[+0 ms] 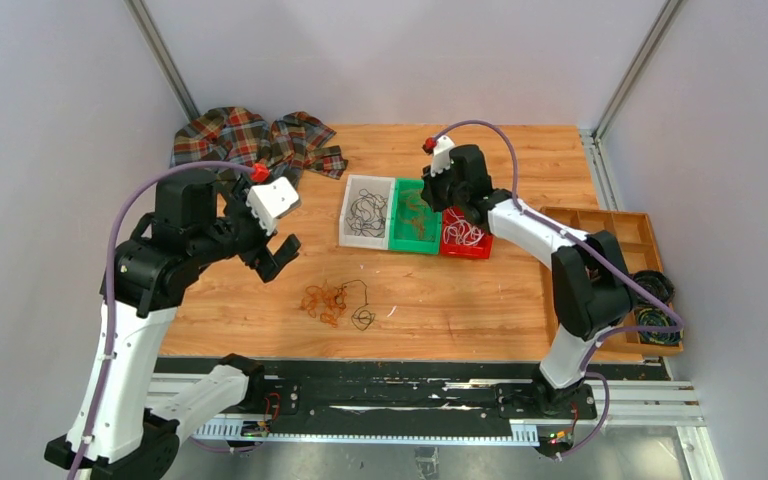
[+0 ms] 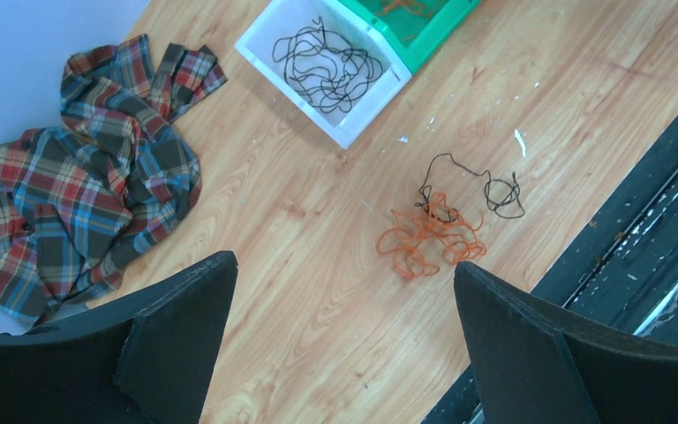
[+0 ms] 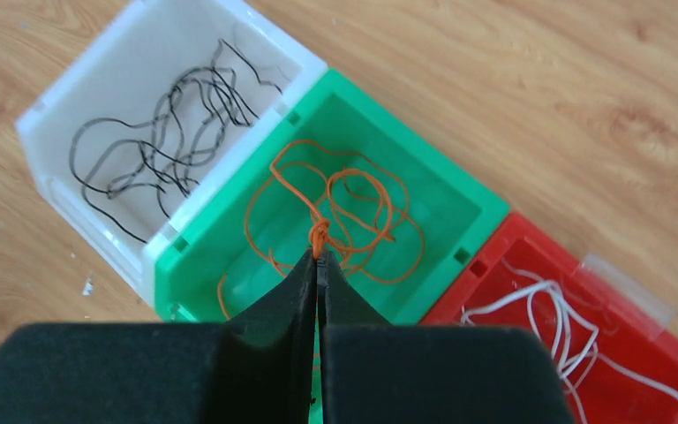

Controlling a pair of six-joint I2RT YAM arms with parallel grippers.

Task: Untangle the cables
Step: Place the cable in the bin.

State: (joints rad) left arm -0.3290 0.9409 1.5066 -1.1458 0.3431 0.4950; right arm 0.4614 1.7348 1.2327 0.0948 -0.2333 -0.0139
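Note:
A tangle of orange and black cables (image 1: 335,303) (image 2: 433,234) lies on the wood near the table's front edge. My left gripper (image 1: 278,255) (image 2: 344,262) hangs open above the table, left of the tangle, with nothing between its fingers. My right gripper (image 1: 432,205) (image 3: 318,256) is over the green bin (image 3: 472,208), shut on an orange cable (image 3: 344,208). The cable's knot sticks out at the fingertips and its loops hang into the bin. The white bin (image 1: 350,190) (image 3: 53,115) holds a black cable (image 2: 327,66) (image 3: 159,146). White cables (image 3: 547,327) lie in the red bin (image 1: 480,252).
A plaid cloth (image 1: 255,140) (image 2: 79,168) lies crumpled at the back left. A wooden compartment tray (image 1: 610,225) stands at the right edge with dark rolled coils (image 1: 655,305) in it. A black rail (image 1: 390,385) runs along the near edge.

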